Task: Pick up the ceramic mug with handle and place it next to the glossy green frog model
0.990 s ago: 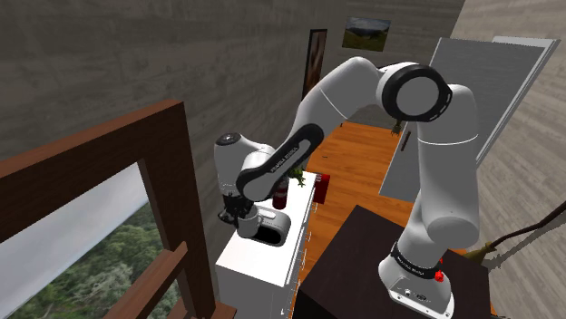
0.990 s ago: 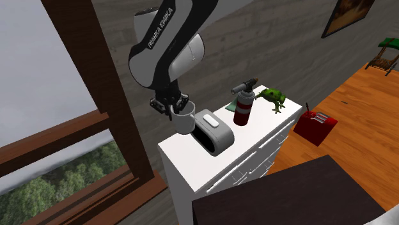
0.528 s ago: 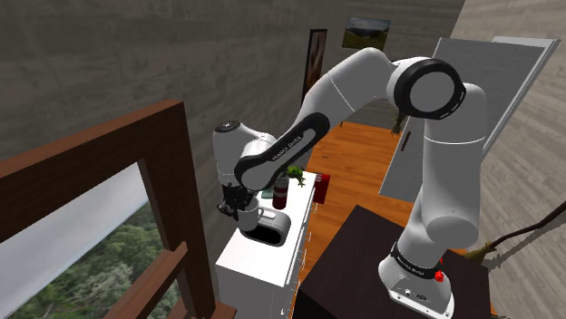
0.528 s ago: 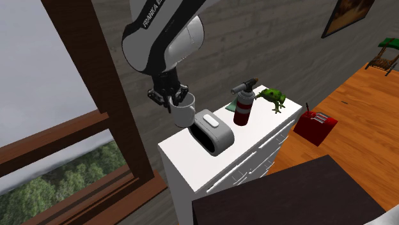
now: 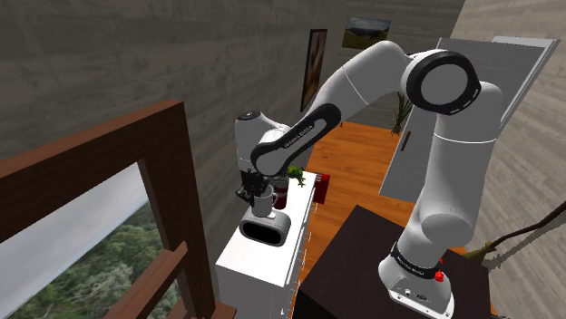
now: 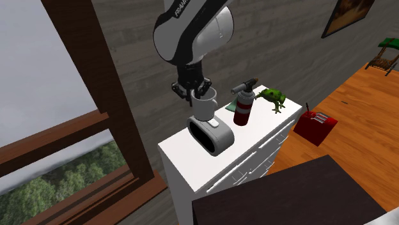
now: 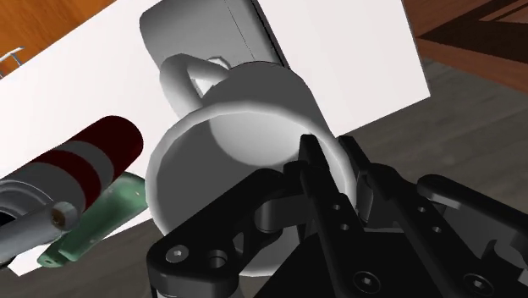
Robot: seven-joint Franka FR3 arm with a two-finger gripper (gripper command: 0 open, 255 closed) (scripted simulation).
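Pincer (image 6: 195, 96) clasping white mug (image 6: 206, 107) by rim, above white dresser (image 6: 192, 160), wooden floor (image 6: 358, 121) beyond

A: What is seen on top of the white dresser (image 6: 192, 160)?
B: A red blowtorch is stood upright there, and a rounded grey case (image 6: 214, 135) is laid near it.

White arm (image 5: 446, 190), dark joints (image 5: 443, 83), black claw (image 7: 332, 157)

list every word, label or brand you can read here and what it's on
Lettering on the arm: too small to read in the shoulder view, cut off at the top edge in the second exterior view.
On the mug, red blowtorch and frog: no text visible.
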